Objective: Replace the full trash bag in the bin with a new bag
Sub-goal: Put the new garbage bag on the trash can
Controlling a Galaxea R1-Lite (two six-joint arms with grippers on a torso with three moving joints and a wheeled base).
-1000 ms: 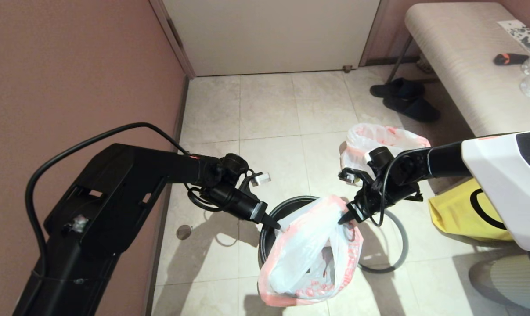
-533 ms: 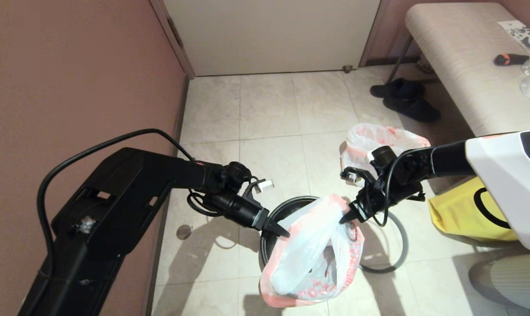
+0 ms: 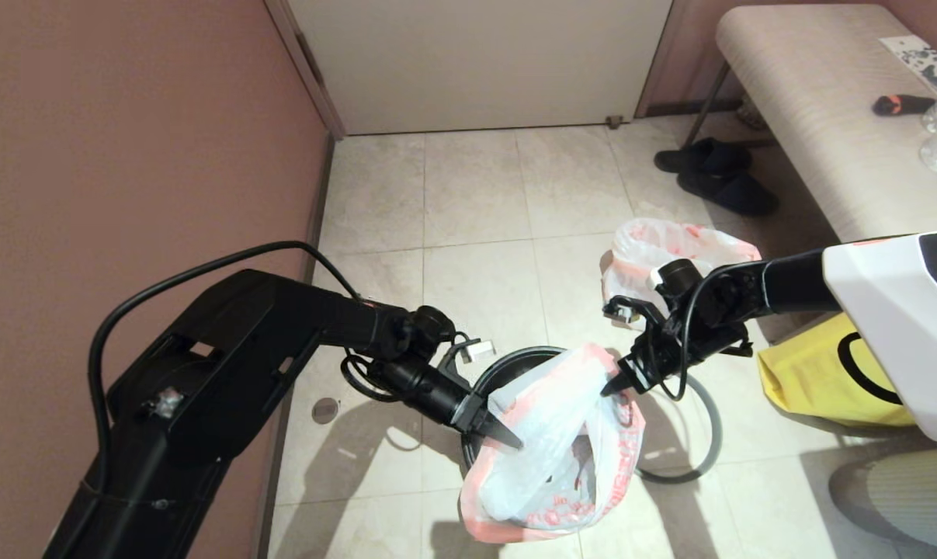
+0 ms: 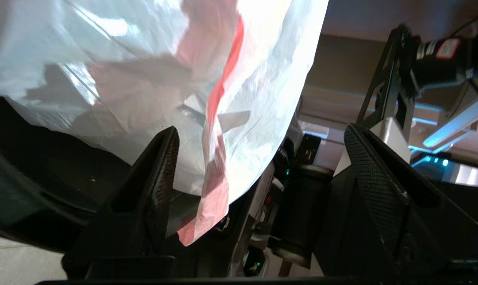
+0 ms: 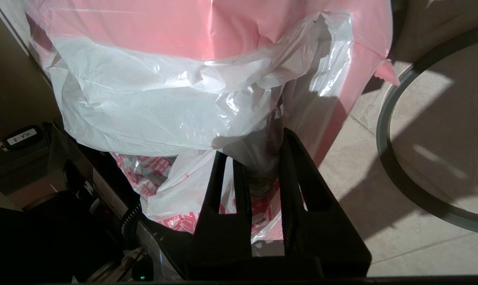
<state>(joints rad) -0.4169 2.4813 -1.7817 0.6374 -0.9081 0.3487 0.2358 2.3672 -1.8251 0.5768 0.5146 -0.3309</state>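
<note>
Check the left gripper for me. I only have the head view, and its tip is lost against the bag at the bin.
Observer: In the left wrist view the left gripper is open, its fingers wide apart. The new bag hangs in the gap by one finger, not pinched.
Operator: Confirm the right side's grip.
Observer: In the right wrist view the right gripper is shut on a fold of the new bag's film, so that side alone holds it.
</note>
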